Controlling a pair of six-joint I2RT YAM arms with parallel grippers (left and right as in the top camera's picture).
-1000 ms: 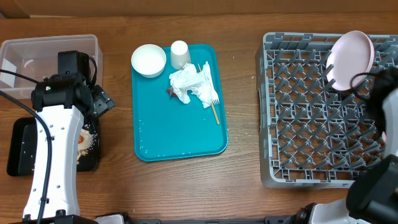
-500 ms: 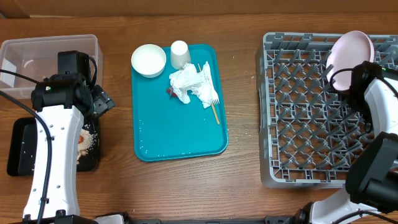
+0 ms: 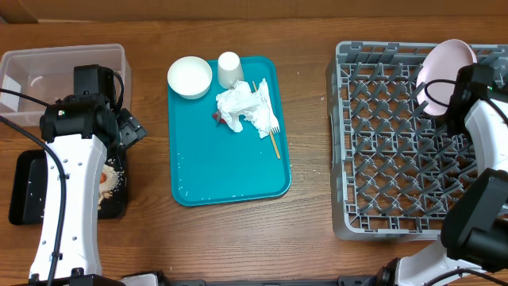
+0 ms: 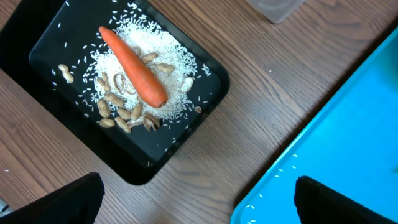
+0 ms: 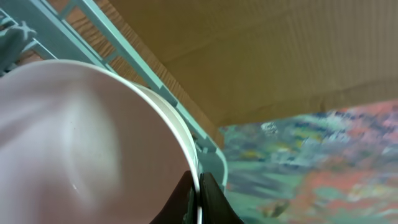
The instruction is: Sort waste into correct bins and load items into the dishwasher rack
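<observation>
The teal tray [image 3: 230, 171] lies mid-worktop [image 3: 309, 230]. On its far left corner sits a bowl [image 3: 190, 77], overlapping the tray's edge, with a cup [image 3: 229, 69] just right of it on the tray's far edge. Near the tray's middle-right lies a crumpled napkin [image 3: 244, 106], with a red scrap [image 3: 216, 116] touching its left side. A fork [image 3: 271, 119] and a stick [image 3: 275, 147] lie along its right side, near the tray's right rim.

Left of the tray is the black bin [image 4: 37, 56]. It holds a carrot [image 4: 134, 65] lying on a heap of crumbs [image 4: 171, 59], with beige scraps [image 4: 118, 106] along the carrot's side. Beyond it, to the tray's far left, stands the clear tub [image 3: 63, 59]; I cannot tell its contents.

The left end effector [image 4: 196, 199] hovers over the worktop between the black bin and the tray, fingers spread wide with nothing between them.

Well right of the tray sits the rack [image 3: 381, 183]. In the corner farthest from the tray a plate [image 3: 448, 67] stands on edge among the pegs. The right end effector [image 5: 198, 196] is pinched closed on a second plate's rim.
</observation>
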